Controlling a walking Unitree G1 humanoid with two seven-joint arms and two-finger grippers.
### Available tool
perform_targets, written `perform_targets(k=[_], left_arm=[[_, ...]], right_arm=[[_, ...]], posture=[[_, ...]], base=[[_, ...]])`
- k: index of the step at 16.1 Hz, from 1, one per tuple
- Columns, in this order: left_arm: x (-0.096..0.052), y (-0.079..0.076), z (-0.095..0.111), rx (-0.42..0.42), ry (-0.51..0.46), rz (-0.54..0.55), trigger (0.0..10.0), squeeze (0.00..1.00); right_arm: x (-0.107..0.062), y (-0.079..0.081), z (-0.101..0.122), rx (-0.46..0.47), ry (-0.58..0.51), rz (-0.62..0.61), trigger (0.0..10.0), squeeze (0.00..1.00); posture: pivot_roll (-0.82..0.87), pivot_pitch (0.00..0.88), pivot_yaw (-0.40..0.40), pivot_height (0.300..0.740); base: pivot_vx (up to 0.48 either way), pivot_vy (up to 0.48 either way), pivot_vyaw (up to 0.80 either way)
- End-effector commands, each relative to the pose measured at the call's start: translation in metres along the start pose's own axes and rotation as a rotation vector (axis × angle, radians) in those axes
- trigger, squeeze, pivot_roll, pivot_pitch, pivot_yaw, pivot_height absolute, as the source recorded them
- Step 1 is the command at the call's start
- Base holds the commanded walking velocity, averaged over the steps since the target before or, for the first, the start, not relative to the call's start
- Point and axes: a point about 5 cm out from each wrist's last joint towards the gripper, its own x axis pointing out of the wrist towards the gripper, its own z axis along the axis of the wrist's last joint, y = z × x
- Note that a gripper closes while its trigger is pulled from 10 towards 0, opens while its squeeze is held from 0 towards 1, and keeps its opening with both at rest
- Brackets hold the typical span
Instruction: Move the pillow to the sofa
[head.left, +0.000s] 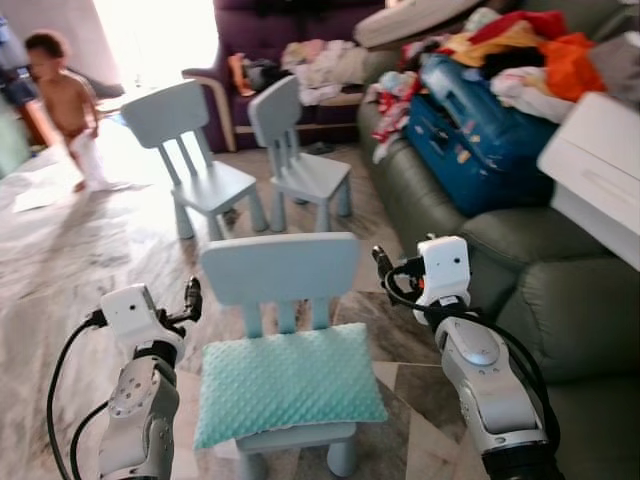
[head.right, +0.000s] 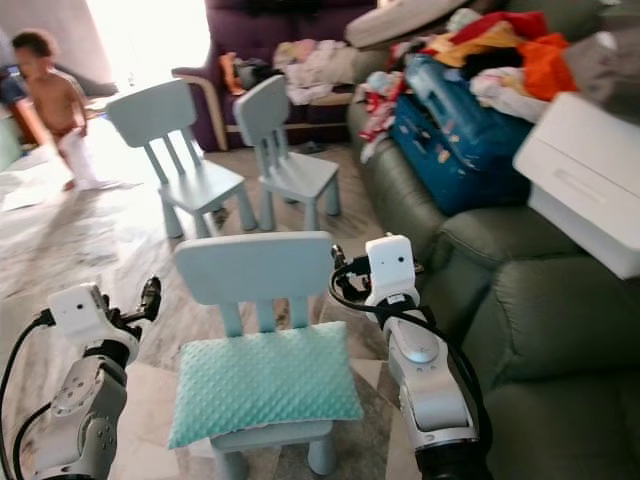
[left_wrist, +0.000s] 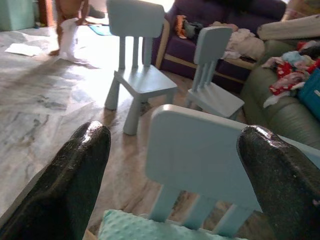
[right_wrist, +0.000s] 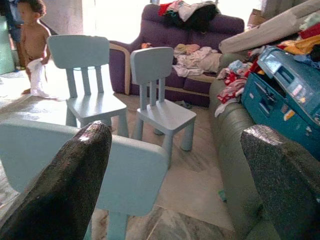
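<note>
A mint-green, dimple-textured fabric pillow (head.left: 285, 383) was noted lying flat on the seat of a small pale-blue plastic child's chair (head.left: 281, 270), directly ahead of the robot and just beside the grey-green leather sofa (head.left: 520, 290) on its right. The pillow covered nearly the whole seat, its side edges overhanging.

The left claw (head.left: 191, 298) was held raised beside the chair's left side, level with the backrest; in the left wrist view its two black fingers (left_wrist: 70, 175) were seen spread wide, nothing between them. The right claw (head.left: 382, 263) was held between the chair back and the sofa, likewise spread apart and empty in the right wrist view. Neither claw was touching the pillow.

The pillow was judged light, soft and compressible, likely to sag or fold if taken by one corner. The nubbed cover should give fair grip. A hold on the two side edges, one claw to each, was judged the most secure.

The near sofa cushion appeared bare; farther along, a blue suitcase (head.left: 470, 135), a heap of coloured clothes (head.left: 520, 50) and a white box (head.left: 595, 170) were recorded. Two more pale-blue chairs (head.left: 200, 150) and a small child (head.left: 65, 100) were noted beyond.
</note>
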Motion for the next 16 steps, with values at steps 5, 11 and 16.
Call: perform_targets(k=[5, 11, 16], left_arm=[[-0.001, 0.002, -0.003, 0.005, 0.022, 0.016, 10.0, 0.00], [-0.007, 0.007, -0.010, 0.077, 0.064, 0.025, 10.0, 0.00], [-0.028, 0.023, -0.009, 0.164, 0.072, 0.007, 10.0, 0.00]], right_arm=[[0.001, 0.000, 0.004, -0.009, -0.012, 0.013, 10.0, 0.00], [0.000, 0.001, 0.003, 0.028, -0.009, 0.021, 10.0, 0.00], [-0.009, -0.007, -0.007, 0.055, 0.016, -0.031, 10.0, 0.00]], posture=[[-0.09, 0.000, 0.000, 0.740], [-0.06, 0.000, -0.009, 0.740], [0.02, 0.000, -0.021, 0.740]], base=[[0.000, 0.000, 0.32], [0.000, 0.000, 0.00], [0.000, 0.000, 0.00]])
